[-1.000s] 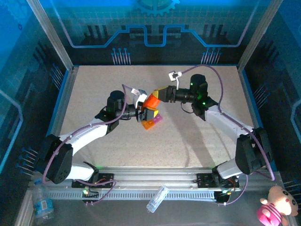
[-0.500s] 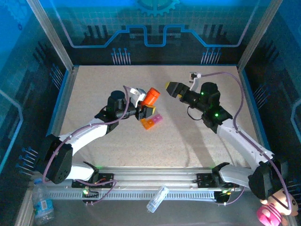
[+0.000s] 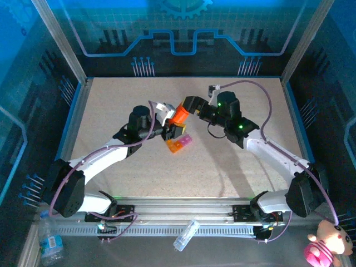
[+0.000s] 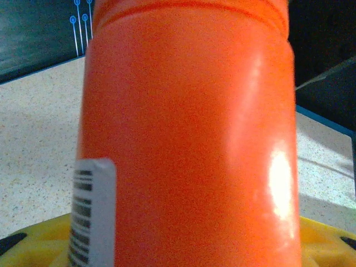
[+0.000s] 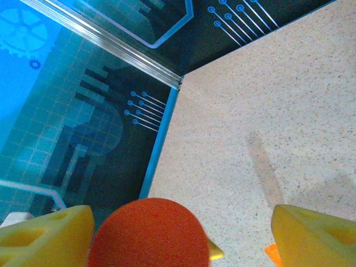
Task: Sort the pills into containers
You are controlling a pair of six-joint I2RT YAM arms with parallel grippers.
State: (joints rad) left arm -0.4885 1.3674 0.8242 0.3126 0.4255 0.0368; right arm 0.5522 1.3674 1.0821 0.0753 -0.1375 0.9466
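Top external view: near the table's (image 3: 239, 167) centre, the left gripper (image 3: 170, 132) is clamped on a tilted orange bottle (image 3: 178, 117). At the bottle's one o'clock the right gripper (image 3: 187, 107) stands spread wide about its cap. Just beside the bottle, at its six o'clock, lie the containers (image 3: 179, 143).

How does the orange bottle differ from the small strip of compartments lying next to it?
The orange bottle is a cylinder, much bigger than the containers, a low strip of joined square compartments. The bottle is orange all over and has a barcode label; the containers are part orange, part pink. The left gripper holds the bottle tilted; the containers lie flat on the table. Both are near the table's middle.
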